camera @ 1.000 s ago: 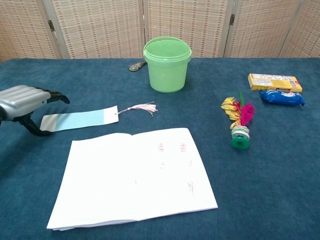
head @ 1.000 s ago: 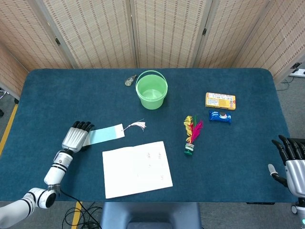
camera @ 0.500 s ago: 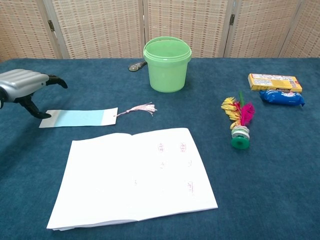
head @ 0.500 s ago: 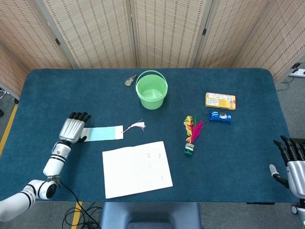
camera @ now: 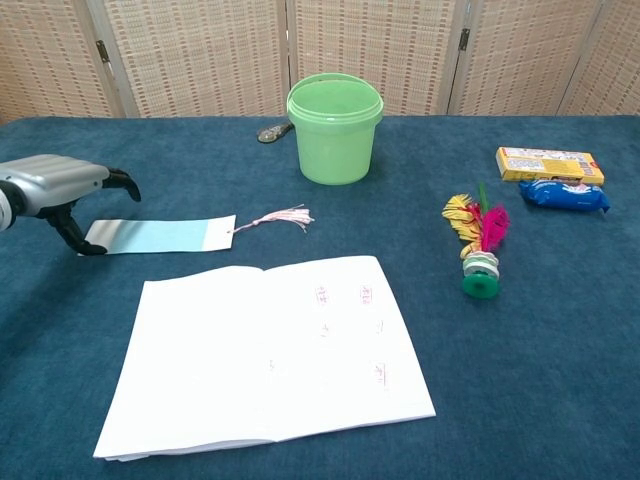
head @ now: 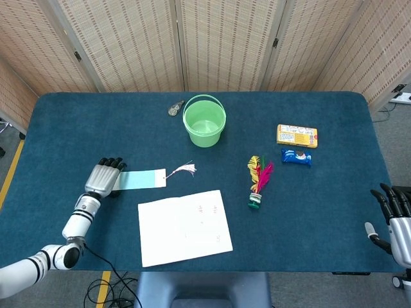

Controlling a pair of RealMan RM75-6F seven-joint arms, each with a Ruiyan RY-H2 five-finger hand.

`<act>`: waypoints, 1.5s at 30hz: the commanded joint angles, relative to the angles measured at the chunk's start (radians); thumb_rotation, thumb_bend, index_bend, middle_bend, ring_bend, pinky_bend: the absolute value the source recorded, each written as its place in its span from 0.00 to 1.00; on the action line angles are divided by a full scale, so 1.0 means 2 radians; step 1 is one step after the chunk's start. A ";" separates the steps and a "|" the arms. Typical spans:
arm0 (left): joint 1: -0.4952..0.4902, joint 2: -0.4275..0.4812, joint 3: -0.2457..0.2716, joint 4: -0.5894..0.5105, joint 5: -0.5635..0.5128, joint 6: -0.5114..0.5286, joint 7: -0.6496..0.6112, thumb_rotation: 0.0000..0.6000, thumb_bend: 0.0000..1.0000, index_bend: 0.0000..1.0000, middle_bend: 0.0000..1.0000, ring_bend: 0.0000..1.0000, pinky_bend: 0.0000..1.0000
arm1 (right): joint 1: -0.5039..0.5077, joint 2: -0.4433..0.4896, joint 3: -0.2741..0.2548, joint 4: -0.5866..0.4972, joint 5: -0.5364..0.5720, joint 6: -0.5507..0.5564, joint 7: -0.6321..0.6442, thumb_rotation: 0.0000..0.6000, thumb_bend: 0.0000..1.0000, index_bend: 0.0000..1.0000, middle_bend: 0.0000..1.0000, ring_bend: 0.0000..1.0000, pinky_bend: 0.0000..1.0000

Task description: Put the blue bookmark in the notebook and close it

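While flat pale-blue paper bookmark (camera: 160, 236) lies on bench left of frame, just above open white notebook (camera: 265, 355), left hand (camera: 55, 190) fingers (camera: 75, 238) are curled over its end, grasp unconfirmed. Pick-up step judged underway; pinch, lift, carry onto page needed next.

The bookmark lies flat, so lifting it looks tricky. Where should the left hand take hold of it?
Pinch the blue bookmark at its plain left end, coming from the left where the left hand hovers; the tasselled right end is loose thread.
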 commanded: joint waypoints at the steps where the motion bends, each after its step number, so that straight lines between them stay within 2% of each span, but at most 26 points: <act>1: -0.020 0.004 -0.001 -0.012 -0.063 -0.035 0.038 1.00 0.25 0.23 0.11 0.11 0.17 | 0.000 0.000 0.000 0.001 0.001 0.000 0.002 1.00 0.26 0.16 0.09 0.09 0.14; 5: -0.032 -0.002 0.001 -0.012 -0.099 -0.031 0.058 1.00 0.25 0.23 0.10 0.10 0.17 | 0.000 0.000 0.001 0.004 0.004 -0.002 0.004 1.00 0.26 0.16 0.09 0.09 0.14; 14: -0.049 -0.012 0.006 -0.002 -0.141 -0.033 0.063 1.00 0.25 0.25 0.10 0.10 0.17 | 0.000 -0.001 0.002 0.007 0.007 -0.005 0.006 1.00 0.26 0.16 0.09 0.09 0.14; 30: -0.068 -0.019 0.012 -0.002 -0.174 -0.023 0.055 1.00 0.26 0.26 0.10 0.10 0.17 | -0.002 0.000 0.003 0.009 0.011 -0.006 0.009 1.00 0.26 0.16 0.09 0.09 0.14; 34: -0.069 -0.023 0.013 0.001 -0.173 -0.019 0.049 1.00 0.29 0.28 0.10 0.10 0.17 | -0.002 0.000 0.003 0.010 0.012 -0.006 0.010 1.00 0.26 0.16 0.09 0.09 0.14; 45: -0.070 -0.026 0.022 0.003 -0.169 -0.013 0.045 1.00 0.29 0.30 0.10 0.10 0.17 | -0.003 0.002 0.003 0.010 0.011 -0.006 0.012 1.00 0.26 0.16 0.09 0.09 0.14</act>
